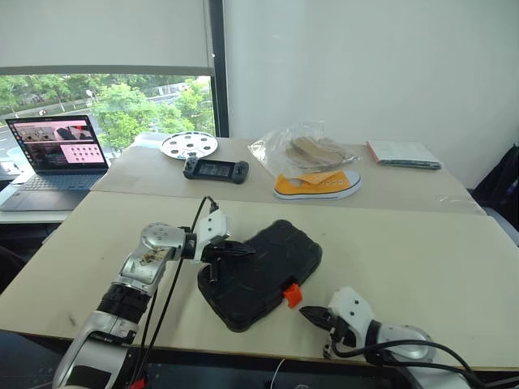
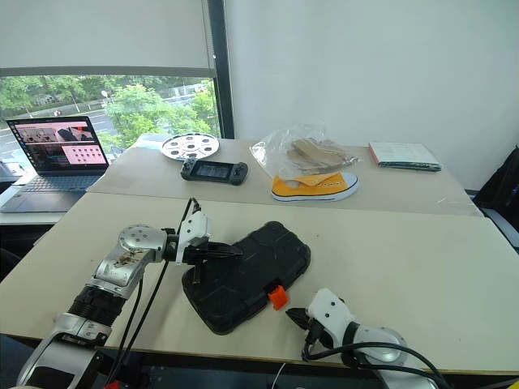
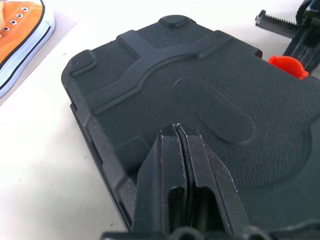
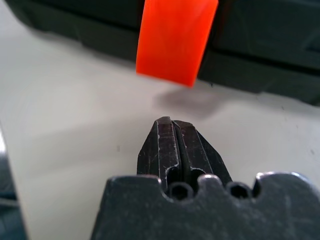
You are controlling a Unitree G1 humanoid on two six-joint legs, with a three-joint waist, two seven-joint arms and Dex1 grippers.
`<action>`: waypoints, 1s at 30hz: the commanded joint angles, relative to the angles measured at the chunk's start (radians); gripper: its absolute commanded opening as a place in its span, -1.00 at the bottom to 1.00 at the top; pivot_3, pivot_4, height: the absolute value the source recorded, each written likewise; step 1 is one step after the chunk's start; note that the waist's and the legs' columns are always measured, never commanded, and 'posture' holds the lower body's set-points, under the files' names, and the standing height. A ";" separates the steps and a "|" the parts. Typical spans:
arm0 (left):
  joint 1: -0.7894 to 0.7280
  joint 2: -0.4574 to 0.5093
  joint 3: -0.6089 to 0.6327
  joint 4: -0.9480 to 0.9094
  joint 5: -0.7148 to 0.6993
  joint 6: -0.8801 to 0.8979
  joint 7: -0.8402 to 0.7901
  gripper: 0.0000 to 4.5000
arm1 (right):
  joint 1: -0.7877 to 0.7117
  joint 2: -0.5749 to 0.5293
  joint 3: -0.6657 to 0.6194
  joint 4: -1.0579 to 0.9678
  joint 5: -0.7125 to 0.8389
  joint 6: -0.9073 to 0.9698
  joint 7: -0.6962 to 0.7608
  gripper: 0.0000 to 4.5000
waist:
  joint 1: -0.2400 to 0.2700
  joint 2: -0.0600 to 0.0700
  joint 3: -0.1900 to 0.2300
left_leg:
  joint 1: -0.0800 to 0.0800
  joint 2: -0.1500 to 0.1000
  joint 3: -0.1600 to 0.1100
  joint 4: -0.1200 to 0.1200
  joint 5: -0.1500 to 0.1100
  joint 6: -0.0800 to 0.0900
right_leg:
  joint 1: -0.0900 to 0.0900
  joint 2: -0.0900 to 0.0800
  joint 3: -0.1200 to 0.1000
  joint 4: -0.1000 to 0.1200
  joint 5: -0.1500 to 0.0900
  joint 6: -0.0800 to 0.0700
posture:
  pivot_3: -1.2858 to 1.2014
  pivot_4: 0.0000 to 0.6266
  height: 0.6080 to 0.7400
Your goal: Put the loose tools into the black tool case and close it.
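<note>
Right gripper (image 4: 171,122), fingers pressed together and empty, sits just short of the orange latch (image 4: 176,40); judged best: push it squarely while left gripper (image 3: 177,131), also closed, steadies the black tool case (image 1: 259,271).

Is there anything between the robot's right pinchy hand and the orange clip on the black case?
No. In the right wrist view, only bare table lies between the shut right gripper and the orange latch of the closed black tool case.

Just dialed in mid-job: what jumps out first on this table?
The closed black case lies at the near table's middle, its orange latch facing the robot. The left tool, shut, sits over the lid's left edge; the right tool, also shut, is just short of the latch. Behind, a yellow sneaker sits on the far table.
</note>
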 commanded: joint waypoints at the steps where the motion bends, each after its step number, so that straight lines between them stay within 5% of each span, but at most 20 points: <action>1: 0.009 -0.010 -0.032 0.013 0.028 0.023 0.005 -0.96 | -0.016 0.020 0.017 0.013 -0.008 -0.022 -0.015 -0.99 | 0.001 0.000 0.000 | 0.000 0.000 0.000 0.000 0.000 0.000 | 0.000 0.000 0.000 0.000 0.000 0.000 | 0.03 -0.52 1.00; 30: 0.017 -0.020 -0.066 0.085 0.070 -0.022 0.001 -0.96 | -0.254 -0.015 0.096 -0.004 -0.029 0.186 0.051 -0.99 | 0.001 0.004 -0.003 | 0.000 0.000 0.000 0.000 -0.004 0.007 | 0.000 0.000 0.000 0.001 0.001 -0.001 | 0.03 -0.52 1.00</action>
